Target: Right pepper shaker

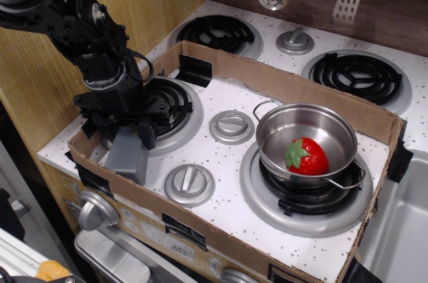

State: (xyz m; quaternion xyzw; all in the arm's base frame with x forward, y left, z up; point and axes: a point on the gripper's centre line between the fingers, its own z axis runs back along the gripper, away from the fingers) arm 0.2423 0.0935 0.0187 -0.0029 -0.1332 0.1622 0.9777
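Observation:
The pepper shaker (127, 157), a grey boxy body, lies tilted at the front left of the stove top, its lower end by the cardboard box's front wall. Its upper end with the cap is hidden under my gripper (122, 134). The gripper hangs from the black arm at the left and points down over the shaker's upper end, by the rim of the front left burner (175, 106). The black fingers (148, 137) stand apart on either side of the shaker's top; I cannot see them pressing on it.
A steel pot (338, 129) with a red toy strawberry (307, 157) sits on the front right burner. Two round silver knobs (190, 184) (232, 126) lie between the burners. A low cardboard wall (200, 226) rings the front stove top. A wooden panel stands at the left.

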